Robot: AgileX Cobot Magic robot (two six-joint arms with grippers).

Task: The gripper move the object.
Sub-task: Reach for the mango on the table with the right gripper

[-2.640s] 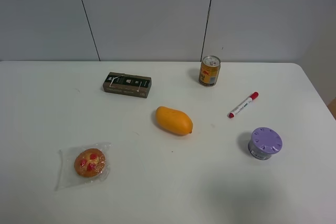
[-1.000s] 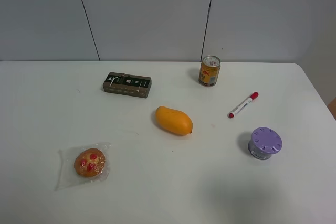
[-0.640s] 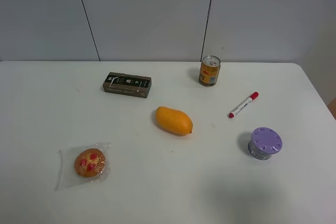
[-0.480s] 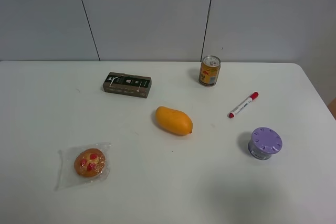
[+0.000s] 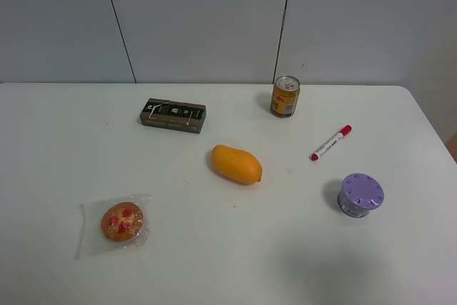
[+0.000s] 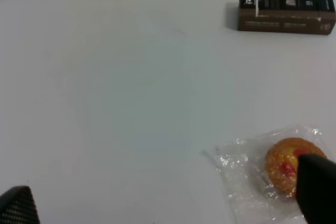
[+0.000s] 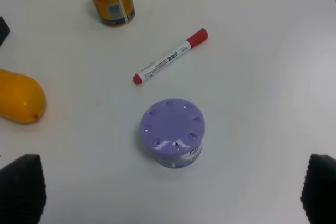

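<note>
Jaws wide apart, empty, left gripper (image 6: 168, 203), right gripper (image 7: 170, 190)

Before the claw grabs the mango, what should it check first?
1. The mango lies free on the table, nothing touching it: ok.
2. The right claw is open: ok.
3. The left claw is open: ok.
4. A claw is above the mango: not ok; none shows in the high view.
5. The right claw is aimed at the mango: not ok; the purple tub sits mid-view, mango at the edge.
6. Mango's firmness: cannot tell.
</note>
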